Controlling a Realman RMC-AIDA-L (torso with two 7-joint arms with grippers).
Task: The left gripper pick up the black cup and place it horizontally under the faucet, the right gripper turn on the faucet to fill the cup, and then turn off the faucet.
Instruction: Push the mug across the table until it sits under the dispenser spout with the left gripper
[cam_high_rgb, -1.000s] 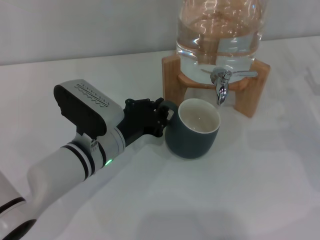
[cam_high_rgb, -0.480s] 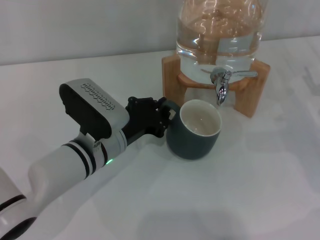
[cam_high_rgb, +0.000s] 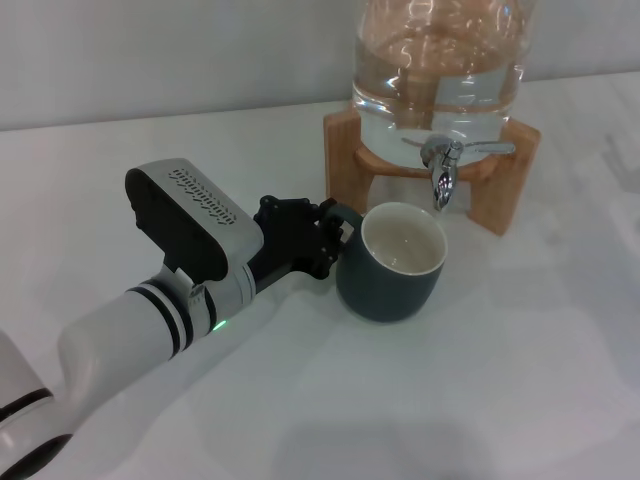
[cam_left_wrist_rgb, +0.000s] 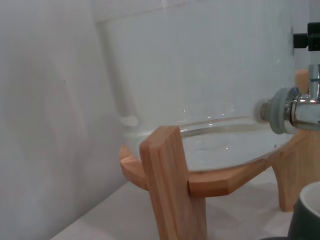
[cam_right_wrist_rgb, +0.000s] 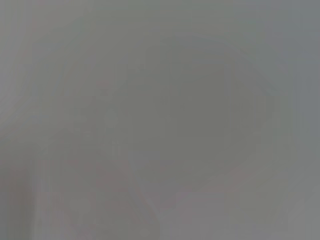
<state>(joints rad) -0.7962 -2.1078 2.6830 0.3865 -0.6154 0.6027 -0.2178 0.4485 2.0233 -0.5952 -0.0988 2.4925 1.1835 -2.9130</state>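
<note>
The black cup (cam_high_rgb: 390, 262) stands upright just in front of the faucet (cam_high_rgb: 440, 170), its cream inside showing and its rim partly below the spout. My left gripper (cam_high_rgb: 328, 236) is shut on the cup's loop handle from the left side. The left wrist view shows the faucet (cam_left_wrist_rgb: 300, 107) close by and a sliver of the cup's rim (cam_left_wrist_rgb: 309, 212). The right gripper is out of view; the right wrist view shows only a plain grey blur.
A large glass jar (cam_high_rgb: 435, 60) of water sits on a wooden stand (cam_high_rgb: 505, 195) right behind the cup. The stand's leg (cam_left_wrist_rgb: 165, 185) is close to my left wrist camera. A white table (cam_high_rgb: 500, 380) spreads out in front.
My left gripper has carried the cup a little to the right, closer under the faucet's spout.
</note>
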